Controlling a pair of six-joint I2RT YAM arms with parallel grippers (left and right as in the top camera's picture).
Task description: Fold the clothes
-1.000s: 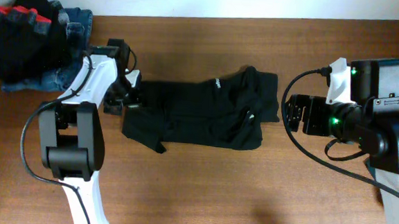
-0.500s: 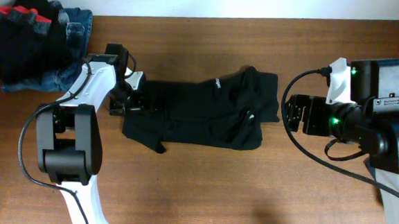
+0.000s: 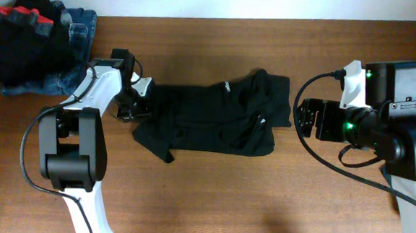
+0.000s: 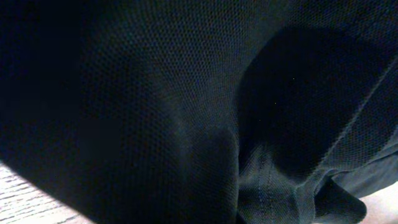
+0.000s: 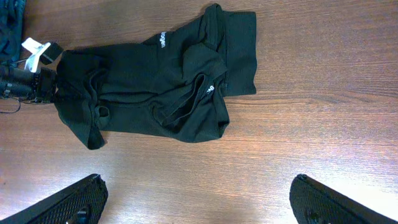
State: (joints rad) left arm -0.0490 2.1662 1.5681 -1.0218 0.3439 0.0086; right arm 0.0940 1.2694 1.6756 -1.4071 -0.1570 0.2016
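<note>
The black top (image 3: 215,117) lies crumpled and partly folded across the middle of the table, with a small white mark (image 5: 210,89) near its centre. My left gripper (image 3: 138,103) sits at the top's left edge and is shut on the fabric. Black cloth (image 4: 155,93) fills the left wrist view and hides the fingers there. In the right wrist view the whole top (image 5: 149,87) shows, with the left gripper (image 5: 38,84) at its left end. My right gripper (image 5: 199,205) stands wide open above bare wood, to the right of the top and apart from it.
A pile of other clothes (image 3: 32,41), black, red-trimmed and denim, lies at the table's far left corner. The right arm's body and cable (image 3: 381,120) fill the right side. The table's far edge (image 3: 236,17) runs along the top.
My left gripper has closed on the top's left edge, and that edge has bunched slightly to the right. The right arm has not moved.
</note>
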